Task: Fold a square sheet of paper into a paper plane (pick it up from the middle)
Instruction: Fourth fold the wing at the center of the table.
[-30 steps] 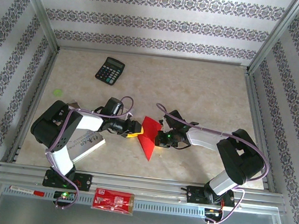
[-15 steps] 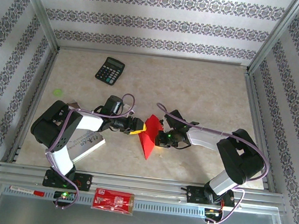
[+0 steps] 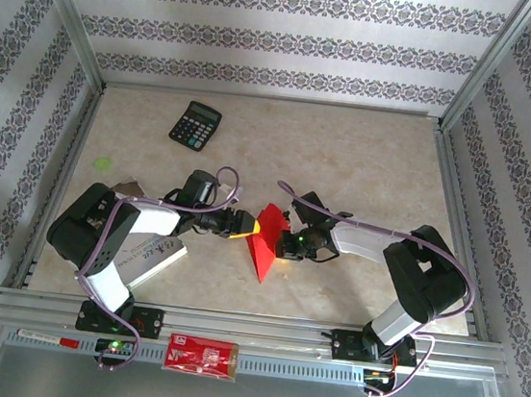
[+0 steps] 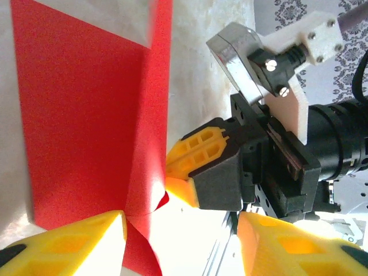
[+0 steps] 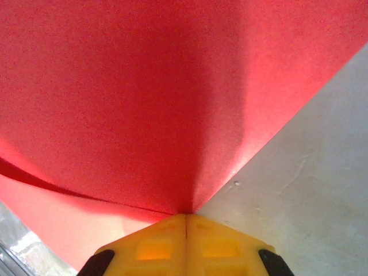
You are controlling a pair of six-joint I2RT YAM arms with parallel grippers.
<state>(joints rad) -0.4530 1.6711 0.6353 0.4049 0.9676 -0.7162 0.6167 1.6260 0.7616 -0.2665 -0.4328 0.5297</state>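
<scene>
Mid-fold: the red sheet (image 3: pixel 262 240) stands creased at mid-bench (image 3: pixel 367 163) between the arms. The right claw (image 3: pixel 284 244) is pinched shut on its fold, and the left claw (image 3: pixel 241 226) has its fingers apart, one touching the sheet's edge without gripping. Next, the left claw likely needs to close on the free flap and press it along the ridge without tugging it from the right's pinch. Print on the booklet (image 3: pixel 157 253), packet (image 3: pixel 203 355) and calculator (image 3: pixel 195 124) is too small to read.

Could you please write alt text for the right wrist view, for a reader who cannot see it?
The right pincer, its yellow fingertips pressed together at the bottom, pinches creased red paper that spreads upward from the grip. A pale marbled table shows at the lower right.
</scene>
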